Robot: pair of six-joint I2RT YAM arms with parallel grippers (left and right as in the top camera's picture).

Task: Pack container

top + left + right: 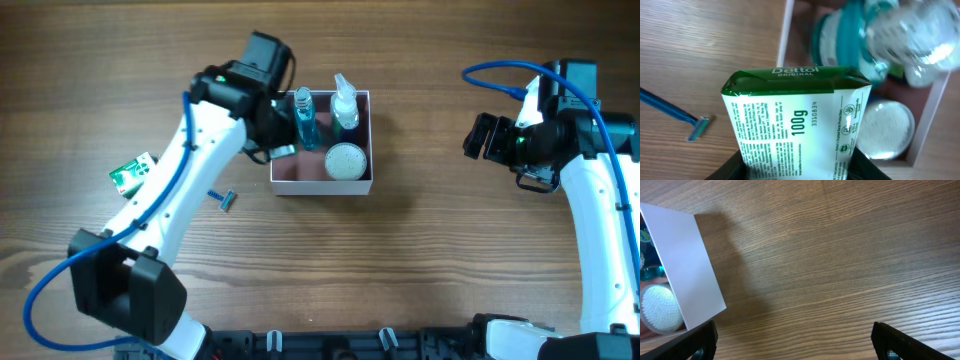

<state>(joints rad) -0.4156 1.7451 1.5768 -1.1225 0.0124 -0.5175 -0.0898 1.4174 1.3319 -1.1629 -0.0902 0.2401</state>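
Left gripper is clenched on a green-and-white soap packet, right at the container's left wall. The container sits mid-table, blue bottle and round jar inside. Right gripper is spread wide, empty, well apart.

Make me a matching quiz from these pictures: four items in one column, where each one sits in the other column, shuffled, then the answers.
1. Dettol soap packet
2. blue razor
3. round cotton-swab tub
4. small white-and-green packet

A. inside the container
B. on the table, between the left arm and the container
C. gripped in the left tool
D. on the table, on the outer side of the left arm

Pairs: 1-C, 2-B, 3-A, 4-D.
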